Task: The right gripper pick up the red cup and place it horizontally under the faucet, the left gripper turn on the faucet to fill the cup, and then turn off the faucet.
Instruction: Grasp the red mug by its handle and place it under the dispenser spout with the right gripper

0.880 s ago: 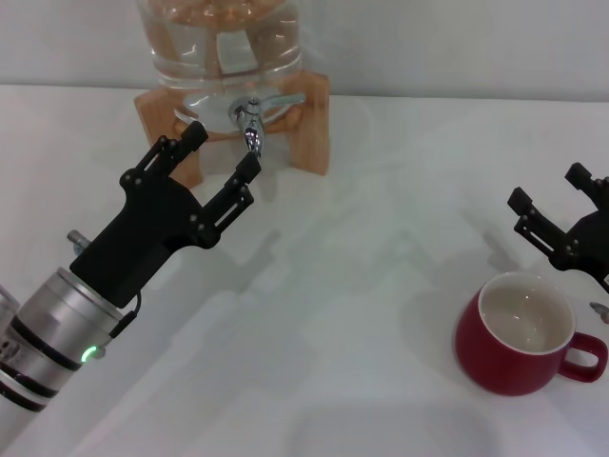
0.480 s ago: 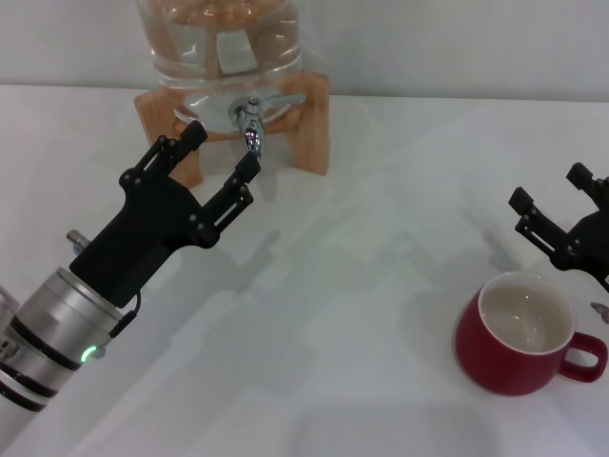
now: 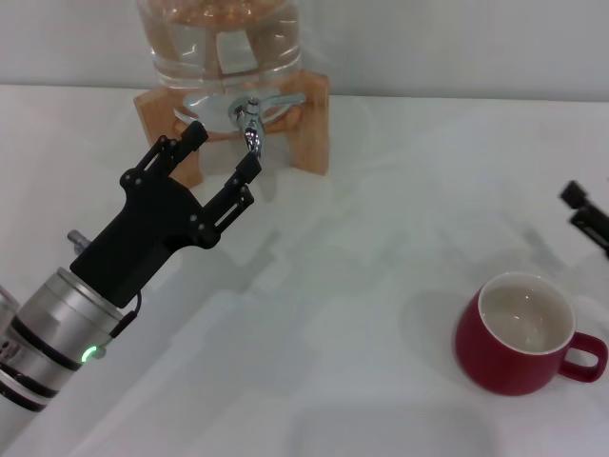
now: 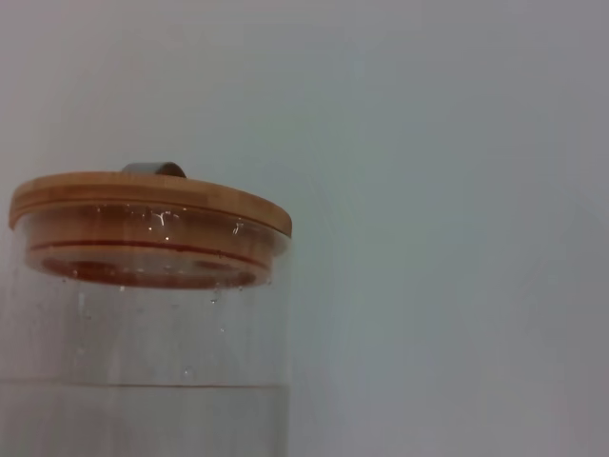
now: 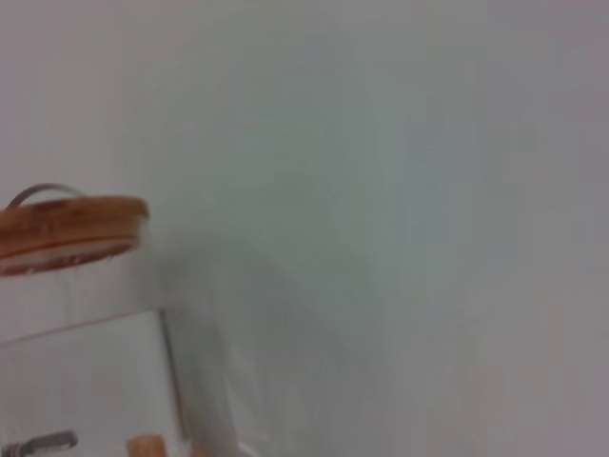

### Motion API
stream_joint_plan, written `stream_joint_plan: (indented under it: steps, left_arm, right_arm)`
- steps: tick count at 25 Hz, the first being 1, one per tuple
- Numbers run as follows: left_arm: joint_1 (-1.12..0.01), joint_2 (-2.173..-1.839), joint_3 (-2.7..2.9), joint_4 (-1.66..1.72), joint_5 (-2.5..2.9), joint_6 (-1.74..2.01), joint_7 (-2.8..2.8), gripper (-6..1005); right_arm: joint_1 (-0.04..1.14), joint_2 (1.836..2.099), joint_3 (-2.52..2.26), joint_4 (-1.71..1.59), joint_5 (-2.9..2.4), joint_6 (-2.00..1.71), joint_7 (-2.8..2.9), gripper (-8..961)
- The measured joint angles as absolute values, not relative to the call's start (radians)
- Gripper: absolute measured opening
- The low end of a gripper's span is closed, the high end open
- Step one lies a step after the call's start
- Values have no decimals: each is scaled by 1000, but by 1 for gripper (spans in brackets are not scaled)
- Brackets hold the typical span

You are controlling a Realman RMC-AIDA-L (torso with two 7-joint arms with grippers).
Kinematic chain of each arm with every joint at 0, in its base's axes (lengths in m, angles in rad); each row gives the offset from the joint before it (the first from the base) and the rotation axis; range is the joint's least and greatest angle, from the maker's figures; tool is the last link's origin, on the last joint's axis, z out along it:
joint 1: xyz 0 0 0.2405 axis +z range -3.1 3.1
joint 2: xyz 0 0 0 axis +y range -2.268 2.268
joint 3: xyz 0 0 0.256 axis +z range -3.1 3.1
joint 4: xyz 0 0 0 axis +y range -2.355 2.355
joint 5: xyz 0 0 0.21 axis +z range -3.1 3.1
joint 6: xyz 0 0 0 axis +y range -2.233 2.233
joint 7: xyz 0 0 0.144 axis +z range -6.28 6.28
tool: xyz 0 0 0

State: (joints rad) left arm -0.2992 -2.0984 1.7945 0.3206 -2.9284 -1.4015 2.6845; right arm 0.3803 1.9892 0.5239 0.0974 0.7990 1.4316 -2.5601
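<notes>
Head view: red cup (image 3: pixel 521 333) upright on table (image 3: pixel 381 238), right side. Right gripper (image 3: pixel 588 217) at edge behind it, fingers unreadable. Left gripper (image 3: pixel 217 158) spread wide beside faucet (image 3: pixel 251 119). Both wrist views show jar lid (image 4: pixel 147 200).

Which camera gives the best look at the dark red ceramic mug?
The head view: the glossy dark red ceramic mug stands upright on the white table, its white inside and loop handle fully visible. Neither wrist view shows it; both show only the clear water jar.
</notes>
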Motion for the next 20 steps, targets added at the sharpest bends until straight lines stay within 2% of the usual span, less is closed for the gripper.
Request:
stream_joint_plan:
  steps: [13, 16, 20]
  left_arm:
    - [-308, -2098, 1791, 321, -2928, -1401, 2684, 758]
    - [-310, -2098, 1790, 321, -2928, -1397, 2684, 758]
    - [-312, -2098, 1788, 321, -2928, -1394, 2684, 758]
  right_arm:
    - [370, 1982, 356, -197, 797, 1609, -2352, 859]
    - [361, 1974, 331, -213, 797, 1630, -2325, 860]
    - [333, 1947, 314, -221, 799, 1686, -2288, 860]
